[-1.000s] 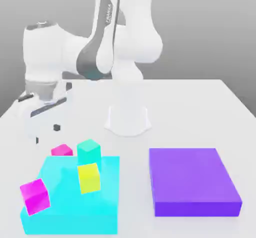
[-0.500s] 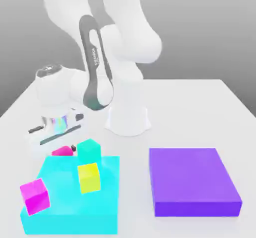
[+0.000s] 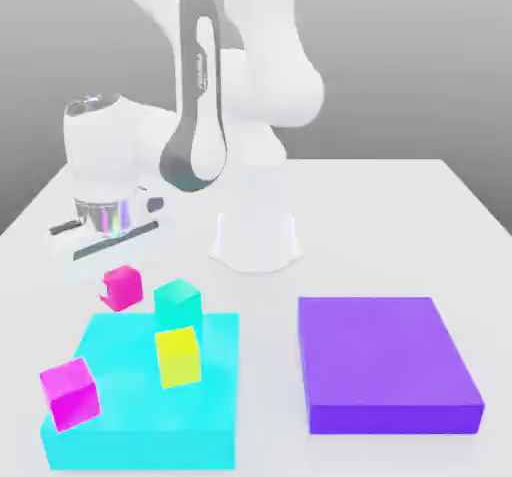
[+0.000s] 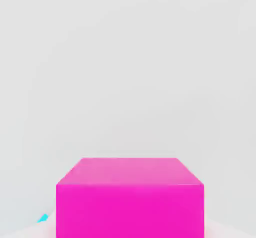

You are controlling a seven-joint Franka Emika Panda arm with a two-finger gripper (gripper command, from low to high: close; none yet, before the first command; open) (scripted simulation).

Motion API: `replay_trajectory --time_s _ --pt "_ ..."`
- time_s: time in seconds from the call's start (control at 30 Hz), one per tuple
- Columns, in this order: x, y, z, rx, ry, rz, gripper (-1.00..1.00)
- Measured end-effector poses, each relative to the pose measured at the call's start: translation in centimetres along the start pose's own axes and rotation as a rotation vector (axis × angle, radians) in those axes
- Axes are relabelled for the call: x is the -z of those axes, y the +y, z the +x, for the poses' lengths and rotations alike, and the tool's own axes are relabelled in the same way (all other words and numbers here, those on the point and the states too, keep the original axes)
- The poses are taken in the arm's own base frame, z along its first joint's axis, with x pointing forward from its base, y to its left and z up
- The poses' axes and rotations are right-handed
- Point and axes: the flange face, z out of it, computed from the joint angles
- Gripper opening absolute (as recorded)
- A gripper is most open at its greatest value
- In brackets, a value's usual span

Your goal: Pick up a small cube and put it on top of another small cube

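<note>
table [image 3: 400, 205]: white | on it: cyan slab [image 3: 140, 405], purple slab [image 3: 385, 365], robot base [image 3: 255, 240]

1. Four small cubes: one hot-pink small cube [image 3: 122, 287] [image 4: 130, 197], one teal cube [image 3: 178, 302], one yellow cube [image 3: 179, 356], and one larger, purplish magenta cube [image 3: 70, 393].
2. Two flat slabs: one cyan slab [image 3: 130, 420] and one purple slab [image 3: 388, 363].
3. One white table [image 3: 400, 225].
4. One robot arm [image 3: 205, 95].

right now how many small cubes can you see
4: hot-pink cube lifted under the gripper; teal cube on the cyan slab; yellow cube and magenta cube on it.
</note>
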Motion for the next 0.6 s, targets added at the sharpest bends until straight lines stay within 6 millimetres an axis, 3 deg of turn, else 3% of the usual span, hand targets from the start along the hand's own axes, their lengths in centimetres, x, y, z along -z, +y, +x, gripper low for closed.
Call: replay_trajectory --time_s 0.17,0.3,0.37,0.47,0.5,0.6 --pt "5.0 2.8 -8.6 0.348 -0.004 0.001 -1.00" --pt "9.7 7.9 -15.0 0.649 -0.003 -0.002 -1.00" --pt "9.3 9.1 -16.2 0.709 0.001 -0.001 -1.00" --pt "6.1 9.5 -16.6 0.727 0.002 0.000 -1.00" --pt "5.1 9.6 -16.5 0.729 0.000 -0.001 1.00" --pt "5.1 9.6 -16.5 0.729 0.000 -0.001 1.00"
